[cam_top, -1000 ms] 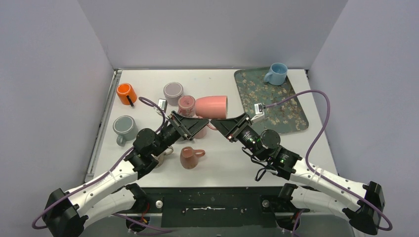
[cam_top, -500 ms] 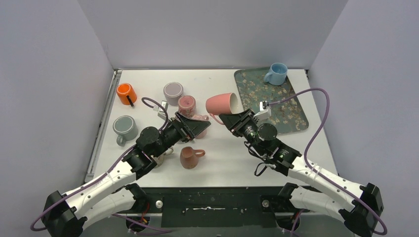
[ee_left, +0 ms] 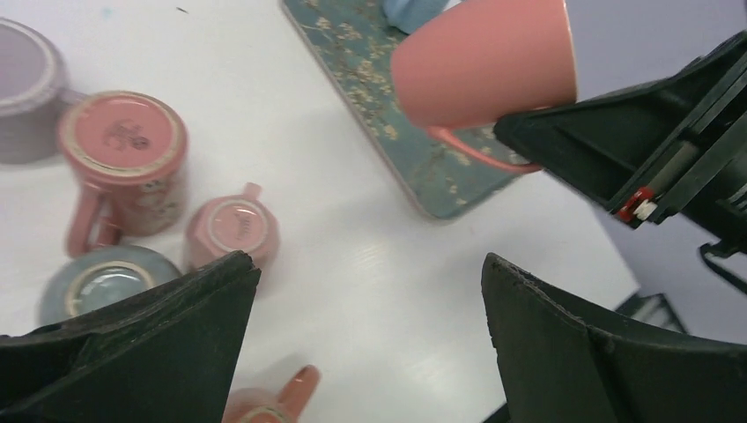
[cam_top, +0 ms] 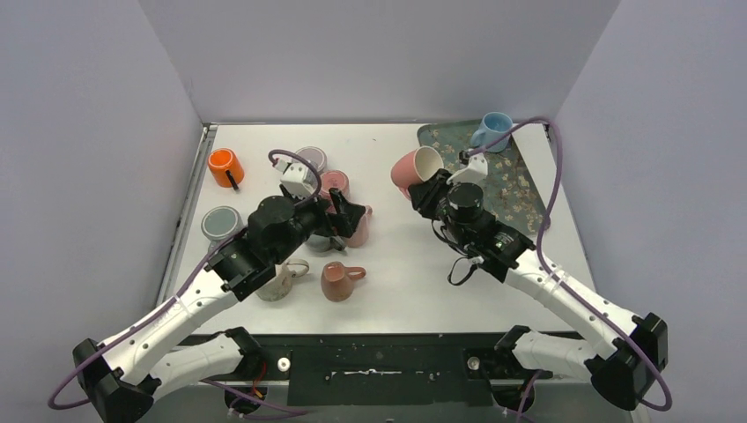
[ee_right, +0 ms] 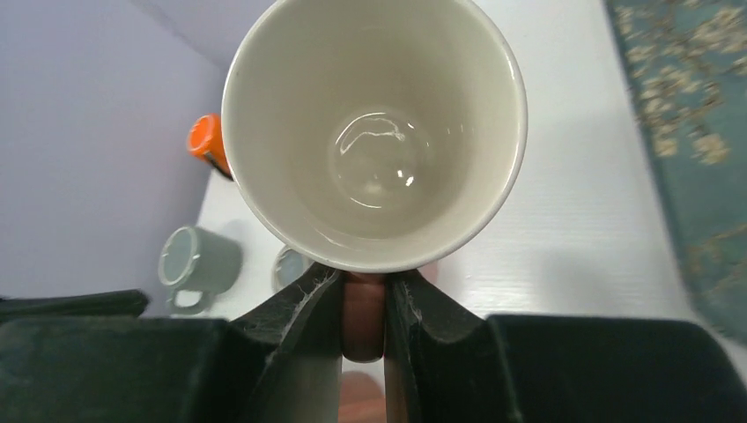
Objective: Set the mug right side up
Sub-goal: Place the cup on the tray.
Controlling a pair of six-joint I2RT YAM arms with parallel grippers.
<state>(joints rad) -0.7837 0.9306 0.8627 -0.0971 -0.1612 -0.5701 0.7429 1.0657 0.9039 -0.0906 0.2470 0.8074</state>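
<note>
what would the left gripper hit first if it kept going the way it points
The left gripper would probably meet bare table first, between the small upside-down pink mug and the tray, though depth is unclear.

From high behind the arm bases we overlook the pink ceramic mug [cam_top: 410,167]; our left wrist faces its side from nearby, and our right wrist peers closely inside it.

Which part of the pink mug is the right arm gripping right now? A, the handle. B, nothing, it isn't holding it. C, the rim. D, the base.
A: in the right wrist view the right gripper has its jaws pinched on the handle just below the pink mug.
</note>
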